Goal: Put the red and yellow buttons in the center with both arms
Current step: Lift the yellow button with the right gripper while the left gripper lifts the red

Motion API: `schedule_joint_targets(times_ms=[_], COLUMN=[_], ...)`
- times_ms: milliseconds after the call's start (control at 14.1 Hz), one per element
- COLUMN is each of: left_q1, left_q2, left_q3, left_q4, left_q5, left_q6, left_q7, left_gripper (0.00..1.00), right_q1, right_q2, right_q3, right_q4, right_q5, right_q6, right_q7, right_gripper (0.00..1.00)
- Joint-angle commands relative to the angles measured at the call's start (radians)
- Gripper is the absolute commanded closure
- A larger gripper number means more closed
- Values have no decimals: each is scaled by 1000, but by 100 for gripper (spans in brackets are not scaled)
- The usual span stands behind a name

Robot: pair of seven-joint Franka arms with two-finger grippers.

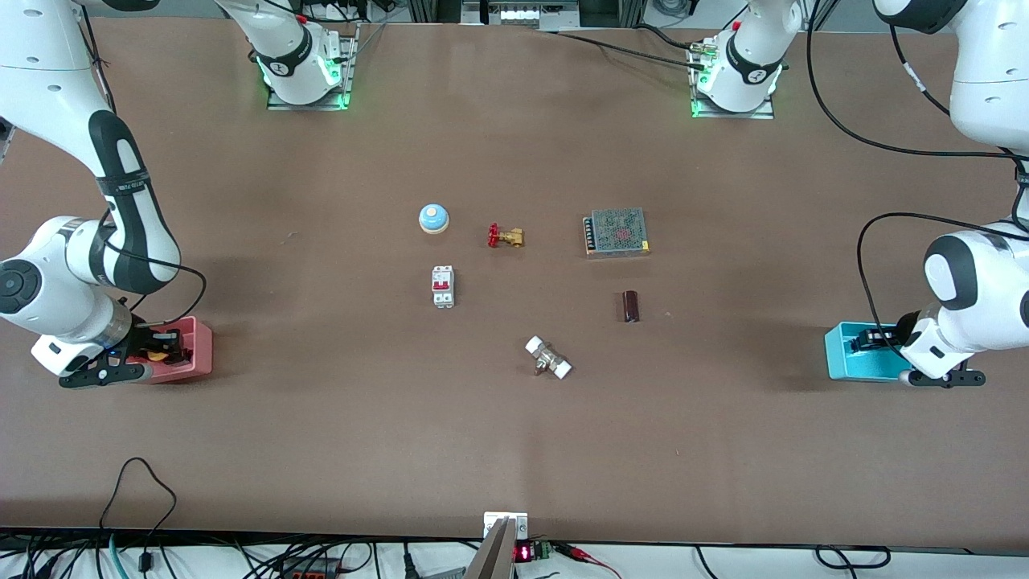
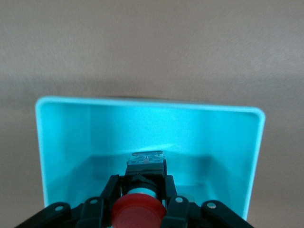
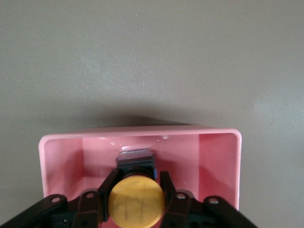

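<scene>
Brown matte counter [image 1: 338,434] fills the front view, with a white circuit breaker [image 1: 443,286] near its middle as the landmark. Farther from the front camera than the breaker sit a blue dome bell [image 1: 433,218] and, beside it toward the left arm's end, a brass valve [image 1: 506,236] with a red handle, then a mesh-topped power supply [image 1: 616,232]. Toward the left arm's end from the breaker lies a dark cylinder [image 1: 631,306]; nearer the camera lies a white-ended fitting [image 1: 548,358]. Well apart from the breaker, at the right arm's end, stands the pink bin [image 1: 198,347], and the right gripper [image 1: 157,347] is down in it with a bit of yellow showing at its tip. At the left arm's end stands the cyan bin [image 1: 844,354], with the left gripper [image 1: 872,338] inside it. In the left wrist view, the left gripper [image 2: 139,194] has its jaws drawn in narrow against the dark body of the red button [image 2: 138,211], gripping it just under the cap inside the cyan bin [image 2: 142,105]. In the right wrist view, the right gripper [image 3: 137,183] has its jaws still closing around the body of the yellow button [image 3: 137,200], within the pink bin [image 3: 142,132].
</scene>
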Motion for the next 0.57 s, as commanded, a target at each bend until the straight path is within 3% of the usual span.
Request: schedule_joint_targets(times_ms=[0, 284, 496], left_q1=[-7, -59, -138], left_q2=[-69, -145, -216], left_q3=[-5, -15, -26], left_q4=[0, 67, 58], left_q5=[18, 29, 49], left_q6=[-9, -207, -369], left_q7=[35, 26, -123], left_gripper=[69, 68, 68], right_q1=[-16, -16, -32], right_q2=[-7, -20, -137], right_q3=[17, 18, 44], right_q4=[-10, -10, -8], right_q5=[12, 12, 27], right_q6=[13, 4, -191], right_q7=[-28, -47, -90], right_gripper=[65, 67, 67])
